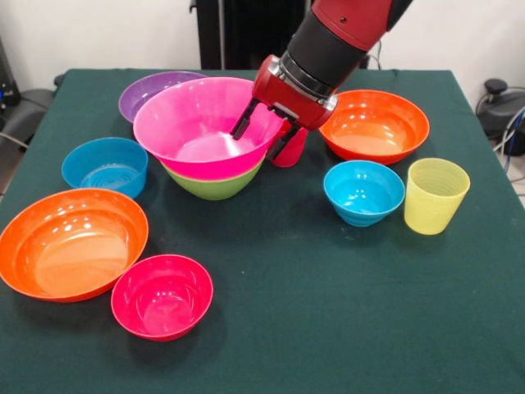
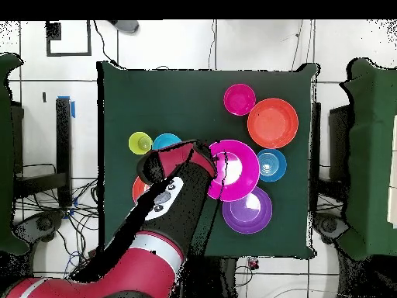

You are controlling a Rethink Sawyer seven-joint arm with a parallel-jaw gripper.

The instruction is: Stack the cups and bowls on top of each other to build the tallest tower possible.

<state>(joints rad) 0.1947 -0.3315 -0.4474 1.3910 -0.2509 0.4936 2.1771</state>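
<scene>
The tower is the large pink bowl (image 1: 201, 123) nested on the green bowl (image 1: 215, 185) at centre back; it also shows in the overhead view (image 2: 239, 171). My gripper (image 1: 262, 135) is open, with one finger inside the pink bowl and the other outside its right rim. The red cup (image 1: 293, 149) stands just behind the gripper, mostly hidden. The yellow cup (image 1: 435, 195) stands upright at the right. Loose bowls: purple (image 1: 152, 92), two orange (image 1: 72, 242) (image 1: 375, 125), two blue (image 1: 105, 167) (image 1: 363, 192), small red-pink (image 1: 162, 295).
The table (image 1: 328, 312) has a dark green cloth. In the overhead view my arm covers the left orange bowl (image 2: 139, 188) in part; the yellow cup (image 2: 140, 143) and a blue bowl (image 2: 166, 142) lie beside it. Chairs stand at both table sides.
</scene>
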